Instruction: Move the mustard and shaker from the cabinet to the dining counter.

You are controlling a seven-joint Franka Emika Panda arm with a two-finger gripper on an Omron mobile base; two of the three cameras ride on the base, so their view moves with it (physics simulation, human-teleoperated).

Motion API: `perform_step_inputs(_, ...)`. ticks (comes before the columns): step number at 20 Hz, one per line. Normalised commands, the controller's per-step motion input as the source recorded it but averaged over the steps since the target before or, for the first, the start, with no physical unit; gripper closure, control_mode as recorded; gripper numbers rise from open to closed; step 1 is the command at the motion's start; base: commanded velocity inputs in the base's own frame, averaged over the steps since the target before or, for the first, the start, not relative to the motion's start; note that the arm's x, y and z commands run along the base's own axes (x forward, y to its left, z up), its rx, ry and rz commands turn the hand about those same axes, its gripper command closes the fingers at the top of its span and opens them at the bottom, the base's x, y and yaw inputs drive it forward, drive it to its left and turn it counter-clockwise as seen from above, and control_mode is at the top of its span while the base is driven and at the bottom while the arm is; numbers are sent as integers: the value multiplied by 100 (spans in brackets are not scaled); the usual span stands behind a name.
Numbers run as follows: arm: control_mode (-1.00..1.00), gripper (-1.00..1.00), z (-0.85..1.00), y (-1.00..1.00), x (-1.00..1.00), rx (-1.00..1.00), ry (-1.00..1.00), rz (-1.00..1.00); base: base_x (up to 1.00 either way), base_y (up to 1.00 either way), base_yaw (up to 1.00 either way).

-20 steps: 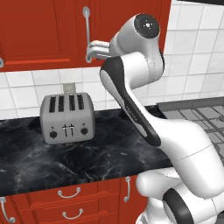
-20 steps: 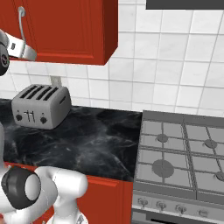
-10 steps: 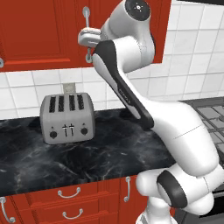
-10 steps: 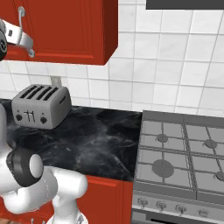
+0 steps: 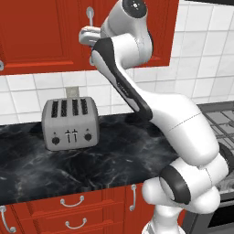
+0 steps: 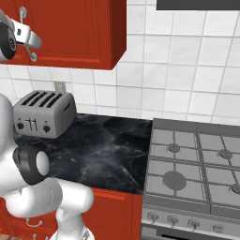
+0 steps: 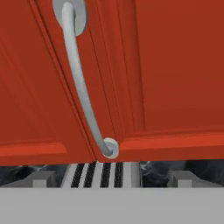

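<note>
Cabinet [image 5: 41, 36] doors are shut, so the mustard and shaker are presumably behind them, hidden for now. Starting at the left of the left base view, the red door panel runs to the silver bar handle [image 5: 90, 18] at its right edge, and the claw [image 5: 86, 36] sits just beside that handle's lower end, high above the toaster [image 5: 69, 122] on the black desk [image 5: 114, 160]. In the hand view the handle [image 7: 81, 83] runs lengthwise up the door seam, its lower mount [image 7: 109, 148] straight ahead of the claw and just above the fingertips. The claw stands fully spread with nothing in it. The handle's long axis is vertical, so my judgement is the fingers must straddle it from either side before pulling. In the right base view the claw [image 6: 28, 40] is at the cabinet [image 6: 79, 33] front.
</note>
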Motion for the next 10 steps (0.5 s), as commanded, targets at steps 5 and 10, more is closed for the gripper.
perform_step_inputs(5, -100, -100, -2, 9, 53, -1, 0, 0, 0, 0, 0)
perform_step_inputs(10, -100, -100, 0, 28, 38, -1, -1, 0, 0, 0, 0)
